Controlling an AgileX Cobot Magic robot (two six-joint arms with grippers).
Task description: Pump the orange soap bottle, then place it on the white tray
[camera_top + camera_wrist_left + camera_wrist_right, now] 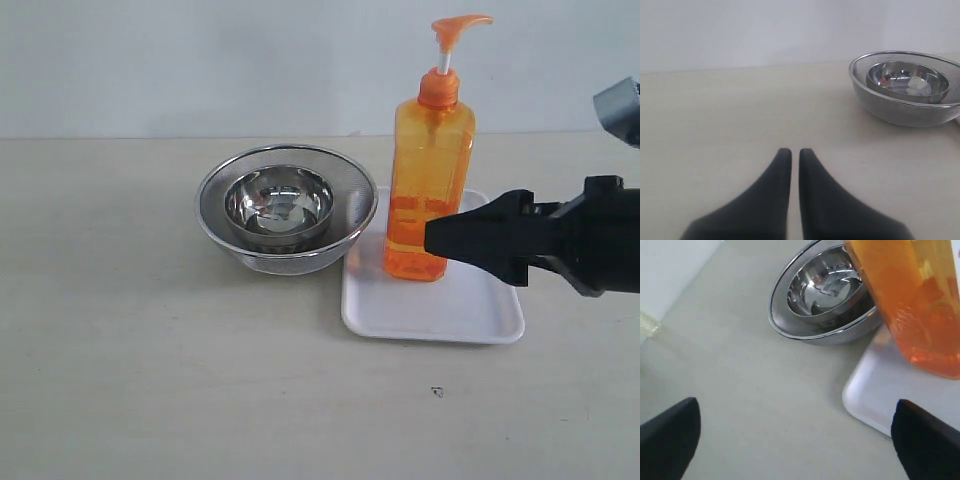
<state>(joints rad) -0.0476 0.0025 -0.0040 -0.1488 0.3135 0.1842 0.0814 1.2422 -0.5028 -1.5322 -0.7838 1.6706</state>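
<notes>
The orange soap bottle (430,160) stands upright on the white tray (470,305), pump head up on its white stem. My right gripper (440,240) hangs well above the table at the tray's right side, its black fingertip overlapping the bottle's lower part in the exterior view. In the right wrist view the right gripper (796,405) is open wide with only table between its fingers; the bottle (915,305) and a tray corner (875,390) lie ahead, apart from both fingers. My left gripper (791,152) is shut and empty over bare table, out of the exterior view.
A round steel mesh strainer (215,210) with a steel bowl (278,205) inside sits just left of the tray, touching its edge. In the left wrist view the strainer (900,107) lies ahead and to one side. A pale wall stands behind the table.
</notes>
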